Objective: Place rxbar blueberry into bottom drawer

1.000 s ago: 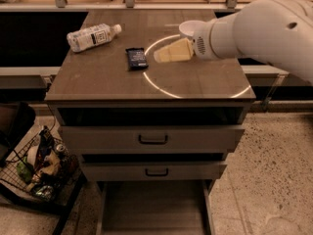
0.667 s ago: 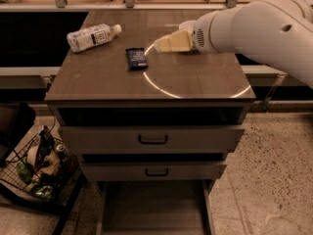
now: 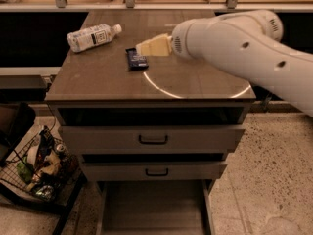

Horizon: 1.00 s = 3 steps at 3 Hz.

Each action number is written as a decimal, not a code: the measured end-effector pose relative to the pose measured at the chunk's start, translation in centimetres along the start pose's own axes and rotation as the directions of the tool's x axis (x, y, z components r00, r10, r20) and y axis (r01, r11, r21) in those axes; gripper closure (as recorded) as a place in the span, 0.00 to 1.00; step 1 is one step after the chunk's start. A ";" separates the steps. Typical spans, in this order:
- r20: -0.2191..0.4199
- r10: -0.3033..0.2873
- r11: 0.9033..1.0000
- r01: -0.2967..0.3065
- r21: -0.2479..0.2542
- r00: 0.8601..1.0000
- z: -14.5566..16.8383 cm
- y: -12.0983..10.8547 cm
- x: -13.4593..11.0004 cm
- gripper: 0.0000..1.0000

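**Operator:** Start closest to the camera. What's there?

**Spotter:** Right at the bottom you have the bottom drawer (image 3: 151, 207), pulled out, with its flat grey floor showing and nothing on the part in view. To your left on the floor sits a wire basket (image 3: 43, 201) with assorted packets and cans in it. Above the open tray, the middle drawer (image 3: 195, 171) and the upper drawer (image 3: 205, 139) are both pushed in, each with a dark bar handle.

**Operator:** And the bar?

**Spotter:** The rxbar blueberry (image 3: 137, 58) lies flat on the cabinet top (image 3: 98, 84), left of centre, so it is not in the drawer. A bright curved reflection (image 3: 161, 89) crosses the surface just in front of it.

**Operator:** Where's my gripper?

**Spotter:** The gripper (image 3: 142, 48) points left, its pale tip above the bar's far edge. The white arm (image 3: 234, 43) reaches in from your right. I can't tell whether the tip touches the wrapper, nor whether the gripper is open or closed.

**Operator:** Anything further back?

**Spotter:** The water bottle (image 3: 93, 36) lies on its side near the far left corner, well apart from the bar.
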<state>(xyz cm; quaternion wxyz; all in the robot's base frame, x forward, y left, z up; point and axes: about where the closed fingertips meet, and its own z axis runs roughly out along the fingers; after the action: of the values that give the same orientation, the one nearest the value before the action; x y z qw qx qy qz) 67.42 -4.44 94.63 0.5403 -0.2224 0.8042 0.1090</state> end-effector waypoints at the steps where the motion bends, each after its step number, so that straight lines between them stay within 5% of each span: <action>1: 0.060 -0.034 0.999 0.035 -0.010 0.998 3.6 2.0 -0.5 0.00; 3: 0.114 -0.103 0.994 0.108 -0.037 0.988 8.6 4.3 -1.7 0.00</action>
<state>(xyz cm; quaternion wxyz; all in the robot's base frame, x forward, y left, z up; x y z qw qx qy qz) 72.93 3.26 92.53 0.5848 -0.2696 0.7571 0.1099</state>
